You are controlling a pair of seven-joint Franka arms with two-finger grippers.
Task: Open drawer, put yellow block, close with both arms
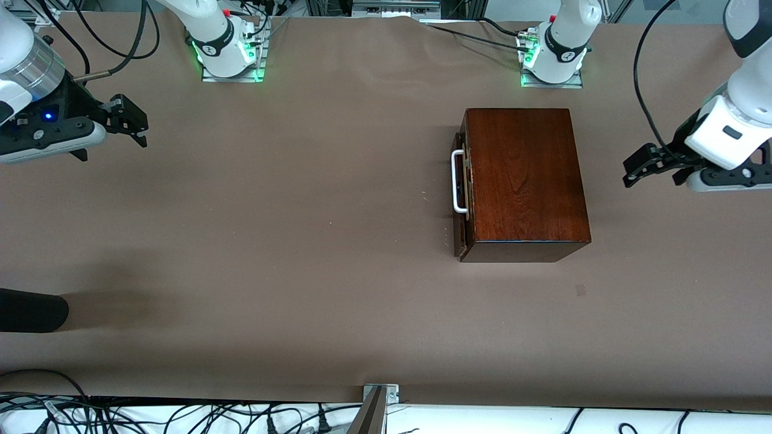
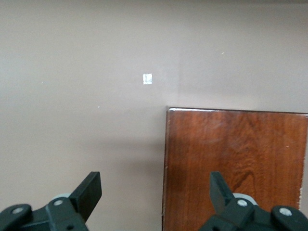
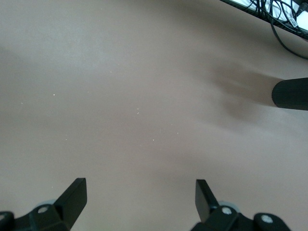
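The wooden box (image 1: 526, 181) is dark reddish-brown wood with visible grain and a glossy, smooth finish that catches light along its edges. The drawer (image 1: 463, 184) front shows the same dark wood, with a smooth white bar handle (image 1: 458, 181) that looks like plastic or painted metal. The tabletop (image 1: 271, 241) is covered in a matt brown sheet, smooth, like paper or cloth, with faint creases. The left claw (image 1: 642, 166) and right claw (image 1: 129, 120) are matt black plastic; the arm shells are glossy white. A black matt rounded object (image 1: 30, 310) lies at the tabletop's edge.
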